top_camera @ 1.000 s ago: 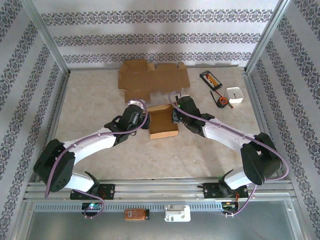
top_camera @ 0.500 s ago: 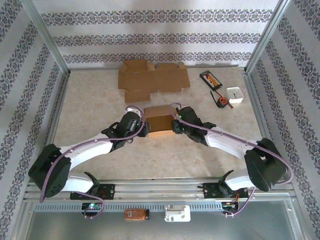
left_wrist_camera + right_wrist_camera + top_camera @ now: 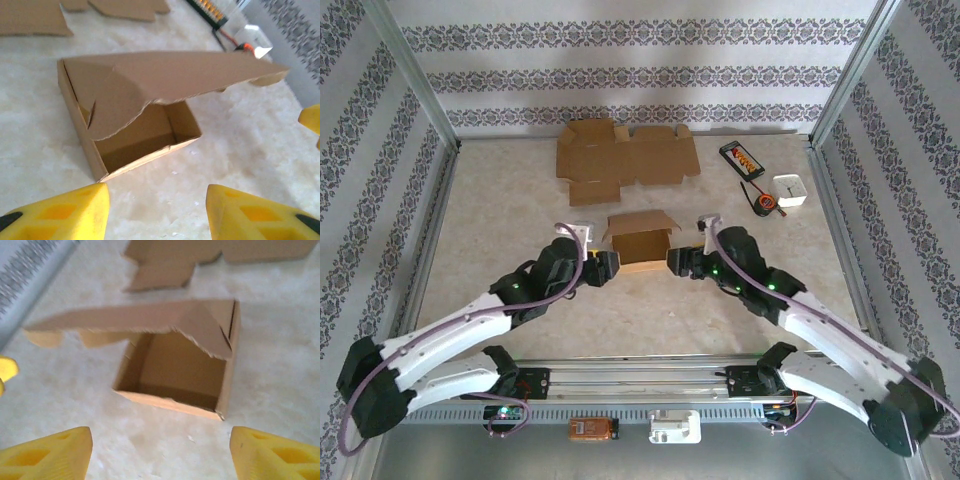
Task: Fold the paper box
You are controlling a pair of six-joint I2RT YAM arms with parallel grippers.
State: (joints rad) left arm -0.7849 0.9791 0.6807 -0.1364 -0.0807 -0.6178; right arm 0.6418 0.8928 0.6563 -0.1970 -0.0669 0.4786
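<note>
Empty and spread — left claw [image 3: 608, 266] and right claw [image 3: 674, 262] flank the paper box [image 3: 642, 247], its lid [image 3: 642, 221] half-raised

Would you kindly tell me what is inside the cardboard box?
The cardboard box looks empty: bare floor and inner walls show in both wrist views. Its raised lid hides the far part beneath it, so that stays unseen.
</note>
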